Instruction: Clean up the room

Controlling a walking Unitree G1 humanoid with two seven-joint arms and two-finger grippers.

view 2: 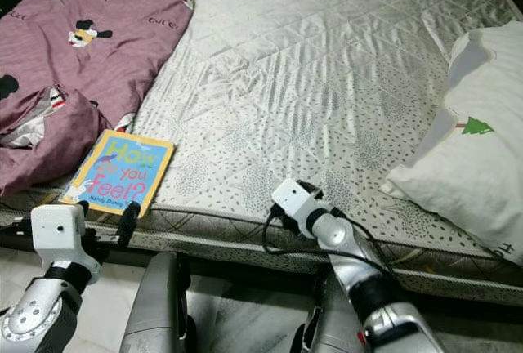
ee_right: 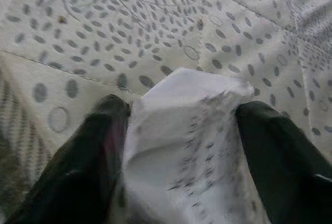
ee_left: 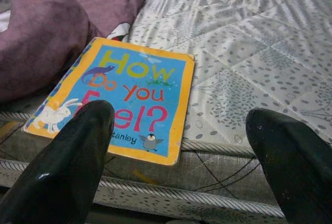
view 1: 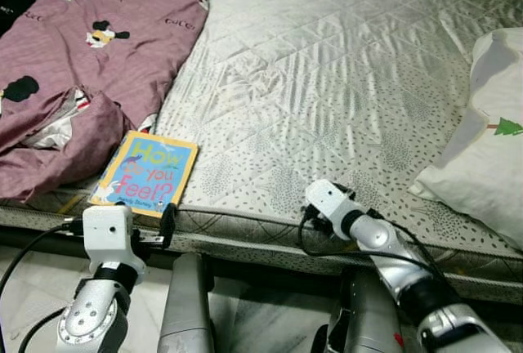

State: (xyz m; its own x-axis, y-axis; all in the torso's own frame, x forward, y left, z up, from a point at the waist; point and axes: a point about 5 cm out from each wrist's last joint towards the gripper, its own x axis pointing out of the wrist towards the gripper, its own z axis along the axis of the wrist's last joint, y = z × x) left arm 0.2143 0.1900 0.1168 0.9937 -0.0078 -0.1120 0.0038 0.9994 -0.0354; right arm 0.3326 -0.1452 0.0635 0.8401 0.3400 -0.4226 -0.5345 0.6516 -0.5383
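Left gripper (ee_left: 176,146) hangs wide open and empty at the mattress (view 1: 343,83) edge. Just ahead lies the book (view 1: 145,172), long axis pointing away. Right gripper (ee_right: 181,146) pinches crumpled paper (ee_right: 192,146).

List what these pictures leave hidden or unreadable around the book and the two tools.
- Book: title letters covered by a left tool finger in the left wrist view.
- White paper in the right tool: print blurred in the right wrist view.
- Pillow: cut off by the head views' right edge.
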